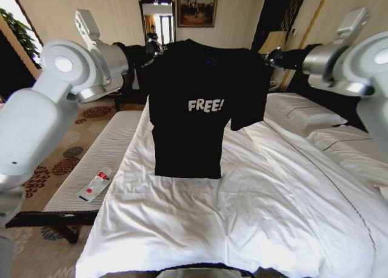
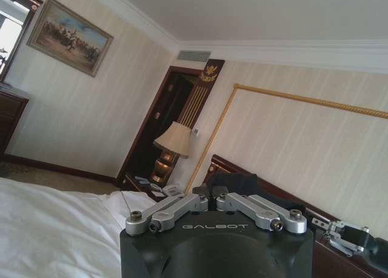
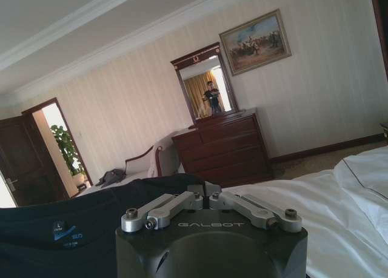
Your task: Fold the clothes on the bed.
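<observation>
Evidently the T-shirt (image 1: pixel 197 105) was held aloft above the bed (image 1: pixel 254 217), a shoulder pinched in the left tool (image 2: pixel 212 200) and the other in the right tool (image 3: pixel 204 194), so that it hung flat before being laid down for folding.

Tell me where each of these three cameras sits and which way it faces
Head view: up on the head, facing forward and down at the black soft-fabric "FREE!" T-shirt hanging above the white-sheeted double bed; both arms show.
Left wrist view: behind the left end effector, facing the headboard wall.
Right wrist view: behind the right end effector, facing the dresser wall.
Shared: shirt and bed.
</observation>
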Tool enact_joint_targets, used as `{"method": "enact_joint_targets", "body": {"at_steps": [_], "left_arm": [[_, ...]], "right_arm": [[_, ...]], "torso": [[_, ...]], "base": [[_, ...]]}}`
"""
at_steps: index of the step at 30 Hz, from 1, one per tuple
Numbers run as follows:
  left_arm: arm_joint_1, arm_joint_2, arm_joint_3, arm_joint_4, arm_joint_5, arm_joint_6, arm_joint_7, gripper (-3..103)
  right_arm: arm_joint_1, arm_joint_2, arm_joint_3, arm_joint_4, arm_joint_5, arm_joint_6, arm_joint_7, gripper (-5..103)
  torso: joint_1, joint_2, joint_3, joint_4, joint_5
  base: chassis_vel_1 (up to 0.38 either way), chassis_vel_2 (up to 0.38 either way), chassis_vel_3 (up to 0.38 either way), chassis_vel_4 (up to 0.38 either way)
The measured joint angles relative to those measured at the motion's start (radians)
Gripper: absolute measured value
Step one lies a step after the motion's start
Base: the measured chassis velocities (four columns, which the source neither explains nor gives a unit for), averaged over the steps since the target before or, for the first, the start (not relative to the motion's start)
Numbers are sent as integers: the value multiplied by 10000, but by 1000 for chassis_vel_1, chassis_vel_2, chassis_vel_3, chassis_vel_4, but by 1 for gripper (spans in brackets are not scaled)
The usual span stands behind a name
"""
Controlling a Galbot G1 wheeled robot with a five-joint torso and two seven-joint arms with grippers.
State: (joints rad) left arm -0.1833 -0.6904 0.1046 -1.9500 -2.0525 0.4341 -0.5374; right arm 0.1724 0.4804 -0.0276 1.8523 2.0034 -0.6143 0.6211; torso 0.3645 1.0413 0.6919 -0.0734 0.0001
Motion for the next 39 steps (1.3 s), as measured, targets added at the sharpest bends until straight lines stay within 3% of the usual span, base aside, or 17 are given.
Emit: {"method": "enact_joint_targets", "body": {"at_steps": [8,14,17,24,29,31,32,33,36,39], "left_arm": [[733,1625,-1334,-1683,-1083,-142,-95,1],[904,2376,-1899,-2576,-1719,-359,-218,1],[927,3092,-2220,-3282,-2250,-465,-188,1],[621,3891,-2458,-3910,-3223,-418,-93,1],[307,4501,-2586,-3928,-4181,-206,190,1],[621,4761,-3275,-4047,-4473,-101,221,1],[1018,4922,-3880,-4150,-4624,-44,227,1],[1018,4922,-3880,-4150,-4624,-44,227,1],[3215,5446,-6174,-4428,-5134,166,44,1],[3681,5577,-6515,-4419,-5375,245,-157,1]], "right_arm": [[-87,-819,707,1857,1500,183,1023,0],[-50,-1384,1340,2663,2621,207,1740,0],[-184,-2075,2051,3255,3535,213,1975,0],[-659,-3117,3132,3877,4817,238,2357,0],[-977,-4725,4645,4647,6590,381,2667,0],[-1093,-5347,5272,4937,7341,447,2815,0],[-1151,-5600,5520,5086,7648,483,2875,0],[-1151,-5600,5520,5086,7648,483,2875,0],[-1157,-6240,5815,5751,8352,613,3071,0],[-1121,-6447,5834,6057,8540,734,3166,0]], "torso": [[-2,1,-1,5,-6],[-2,1,-2,4,-2],[-3,1,-3,2,-1],[-3,2,-2,0,-1],[0,2,-1,3,-1],[-1,3,-2,-14,-7],[-2,3,-3,-4,-1],[-2,3,-3,-4,-1],[-5,4,-3,9,-3],[-3,2,0,5,-6]], "base": [[0,0,0,0],[0,0,0,0],[0,0,0,0],[0,0,0,0],[0,0,0,0],[0,0,0,0],[0,0,0,0],[0,0,0,0],[0,0,0,0],[0,0,0,0]]}}
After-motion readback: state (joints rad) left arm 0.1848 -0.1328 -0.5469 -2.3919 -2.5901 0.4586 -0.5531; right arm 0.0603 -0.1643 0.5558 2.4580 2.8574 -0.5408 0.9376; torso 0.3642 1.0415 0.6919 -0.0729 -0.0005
